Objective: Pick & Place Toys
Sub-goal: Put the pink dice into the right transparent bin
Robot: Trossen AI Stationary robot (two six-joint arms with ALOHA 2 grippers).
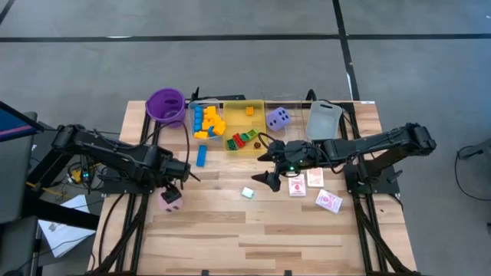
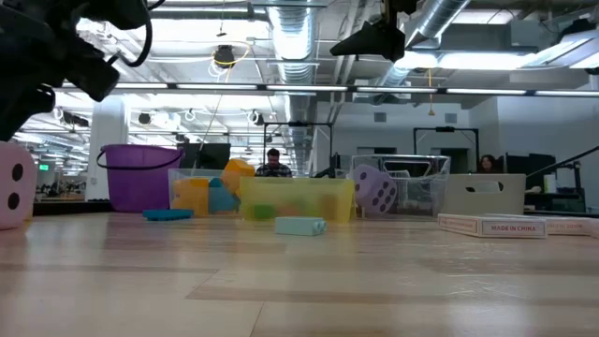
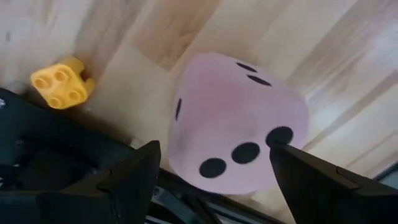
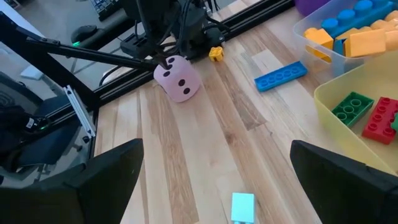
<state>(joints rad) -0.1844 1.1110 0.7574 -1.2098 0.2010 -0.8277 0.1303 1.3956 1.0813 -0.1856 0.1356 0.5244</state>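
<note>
A pink die (image 1: 170,199) with black dots rests on the table near its left edge; it also shows in the low view (image 2: 13,184) and the right wrist view (image 4: 178,79). My left gripper (image 1: 175,182) is open just above it. In the left wrist view the fingers stand on either side of the die (image 3: 239,121), and I cannot see them touch it. My right gripper (image 1: 265,179) is open and empty above mid-table, near a mint block (image 1: 248,192). A purple die (image 1: 278,118) sits in a clear tray.
At the back stand a purple cup (image 1: 166,105), a clear tray of yellow and blue blocks (image 1: 205,121), a yellow tray (image 1: 244,115) and a grey tray (image 1: 325,119). A blue flat block (image 1: 201,156), a small yellow block (image 3: 62,81) and three cards (image 1: 315,179) lie loose.
</note>
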